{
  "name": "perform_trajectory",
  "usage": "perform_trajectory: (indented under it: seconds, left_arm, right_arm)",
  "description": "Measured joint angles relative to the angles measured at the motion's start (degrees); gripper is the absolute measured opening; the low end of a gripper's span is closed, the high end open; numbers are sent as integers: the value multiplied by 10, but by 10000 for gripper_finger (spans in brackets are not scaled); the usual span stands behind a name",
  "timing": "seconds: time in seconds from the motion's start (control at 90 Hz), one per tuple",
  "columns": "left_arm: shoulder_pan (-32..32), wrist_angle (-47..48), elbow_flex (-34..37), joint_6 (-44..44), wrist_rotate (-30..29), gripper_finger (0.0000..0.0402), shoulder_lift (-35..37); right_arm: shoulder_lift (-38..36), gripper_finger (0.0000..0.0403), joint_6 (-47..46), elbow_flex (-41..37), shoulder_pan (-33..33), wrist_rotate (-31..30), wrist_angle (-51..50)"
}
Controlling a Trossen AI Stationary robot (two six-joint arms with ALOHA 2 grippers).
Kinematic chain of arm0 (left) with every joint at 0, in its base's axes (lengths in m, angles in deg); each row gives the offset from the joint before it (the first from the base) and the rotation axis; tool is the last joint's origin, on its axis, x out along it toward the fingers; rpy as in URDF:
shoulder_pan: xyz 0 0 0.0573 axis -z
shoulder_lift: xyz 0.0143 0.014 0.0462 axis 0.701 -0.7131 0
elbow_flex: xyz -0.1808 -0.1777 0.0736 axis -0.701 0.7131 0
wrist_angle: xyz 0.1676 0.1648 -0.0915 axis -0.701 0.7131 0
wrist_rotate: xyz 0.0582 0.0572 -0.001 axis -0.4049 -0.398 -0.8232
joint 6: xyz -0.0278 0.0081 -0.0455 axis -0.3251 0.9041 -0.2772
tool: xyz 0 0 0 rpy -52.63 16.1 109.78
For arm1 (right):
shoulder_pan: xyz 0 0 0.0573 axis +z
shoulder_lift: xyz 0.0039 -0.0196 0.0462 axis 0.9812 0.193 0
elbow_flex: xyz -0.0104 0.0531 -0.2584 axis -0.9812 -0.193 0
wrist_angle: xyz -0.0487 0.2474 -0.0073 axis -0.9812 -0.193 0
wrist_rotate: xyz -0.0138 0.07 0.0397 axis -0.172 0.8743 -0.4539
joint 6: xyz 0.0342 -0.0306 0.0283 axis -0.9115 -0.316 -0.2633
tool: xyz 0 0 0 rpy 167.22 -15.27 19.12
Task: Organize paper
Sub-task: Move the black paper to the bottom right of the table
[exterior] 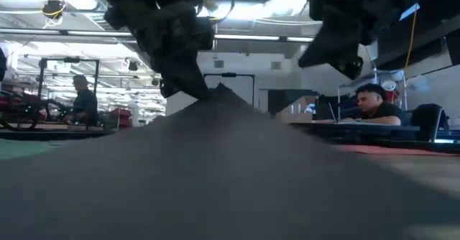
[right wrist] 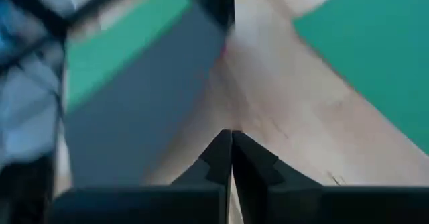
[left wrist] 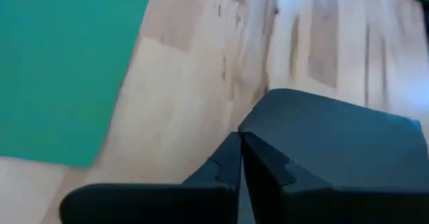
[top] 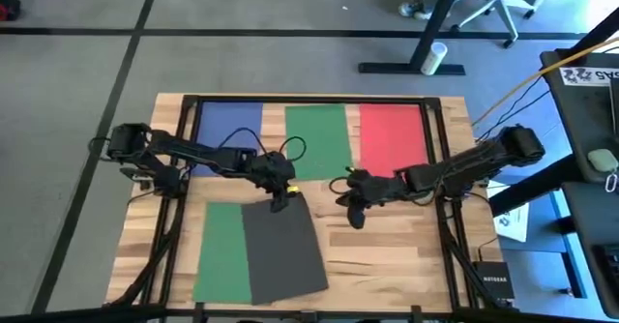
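Note:
A dark grey sheet of paper lies at the near middle of the table and overlaps a green sheet on its left. My left gripper is shut on the grey sheet's far edge. In the low view that edge rises to a peak under the gripper. Blue, green and red sheets lie flat in a row along the far side. My right gripper hangs shut over bare wood, to the right of the grey sheet, with nothing in it. My left gripper pinches the far edge of the dark grey sheet between its two fingers, toward the sheet's far right corner. The fingers come from above, slanting down. The held edge is raised into a tent, and the sheet's near part stays on the table.
A black frame runs around the table top and beside the sheets. Bare wood lies at the near right. Beyond the table stand desks, a chair base and people seated in the room.

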Motion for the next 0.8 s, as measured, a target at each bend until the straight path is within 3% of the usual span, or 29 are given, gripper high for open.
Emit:
perform_trajectory:
  seconds: [0.111, 0.356, 0.8]
  left_arm:
    - [0, -13, 0, 2, -9, 0, -9]
    - [-1, -67, 0, 15, -18, 0, -18]
    - [-1, -68, 0, 36, -18, 0, -19]
  right_arm:
    - [19, 16, -15, 2, -9, -35, 32]
    - [100, 69, -39, 25, -36, 15, 120]
    - [154, 54, -62, 47, -47, 32, 137]
